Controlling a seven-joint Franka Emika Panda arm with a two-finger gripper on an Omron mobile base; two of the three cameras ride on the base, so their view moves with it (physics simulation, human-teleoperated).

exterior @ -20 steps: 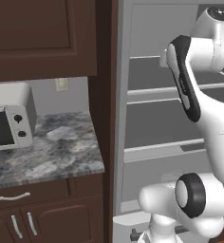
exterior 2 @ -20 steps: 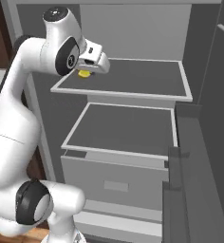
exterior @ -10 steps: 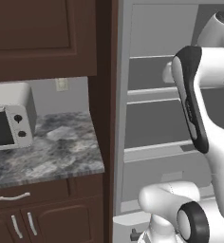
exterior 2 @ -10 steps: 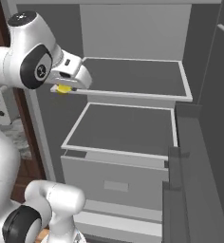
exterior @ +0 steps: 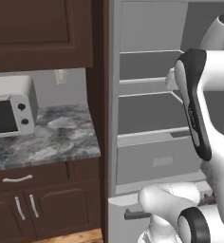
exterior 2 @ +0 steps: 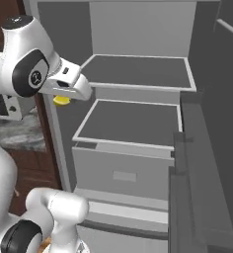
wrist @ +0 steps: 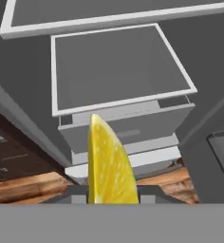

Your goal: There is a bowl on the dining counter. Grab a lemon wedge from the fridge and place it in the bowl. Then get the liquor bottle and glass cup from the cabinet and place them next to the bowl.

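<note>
A yellow lemon wedge (wrist: pixel 109 163) stands upright between my fingers, with my gripper (wrist: pixel 111 197) shut on it. In the right base view the gripper (exterior 2: pixel 63 99) hangs at the left edge of the open fridge (exterior 2: pixel 138 69), with the lemon wedge (exterior 2: pixel 61 101) showing just under the hand. The fridge (exterior: pixel 147 114) has bare grey shelves and a drawer below them. The bowl, the dining counter, the liquor bottle and the glass cup are out of view.
The fridge door (exterior 2: pixel 202 163) stands open at the right. Left of the fridge, a white toaster oven (exterior: pixel 9 116) sits on a grey marbled counter (exterior: pixel 52 140). A dark brown wall cabinet (exterior: pixel 38 33) hangs above and lower cupboards (exterior: pixel 38 204) sit below. Beneath the hand lies wooden floor (wrist: pixel 28 185).
The arm has swung left and drawn back from over the upper shelf to the fridge's left edge, carrying the lemon wedge with it. The grip has not changed.
</note>
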